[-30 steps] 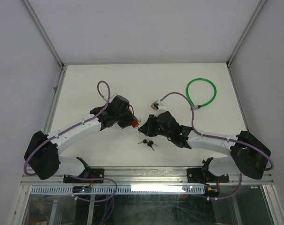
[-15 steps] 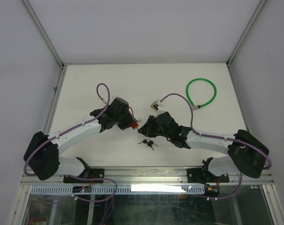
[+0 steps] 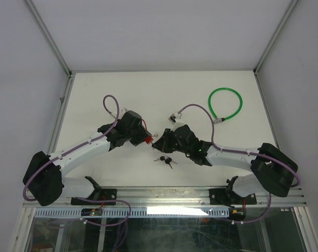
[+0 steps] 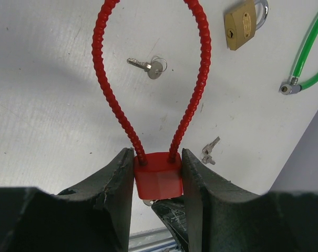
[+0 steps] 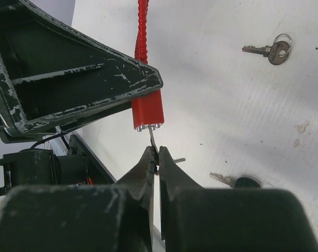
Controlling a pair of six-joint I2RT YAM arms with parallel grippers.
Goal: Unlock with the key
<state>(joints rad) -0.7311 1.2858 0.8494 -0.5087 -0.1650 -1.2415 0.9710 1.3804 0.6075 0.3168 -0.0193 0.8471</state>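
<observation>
The left end effector (image 4: 157, 167), at a narrow setting, clamps the red lock body (image 4: 157, 177) between the two arms, over the middle of the surface (image 4: 53, 105). The right end effector (image 5: 157, 157) is pinched closed on the key (image 5: 153, 137). The body looks rigid and light and its ribbed cable loop (image 4: 111, 94) bendy, so the body is the place to hold. The thin key may slip or bend, so grip it by its head. Key and lock share one long axis, with the keyway end facing right, the key tip at it and the loop leaving the opposite end.
</observation>
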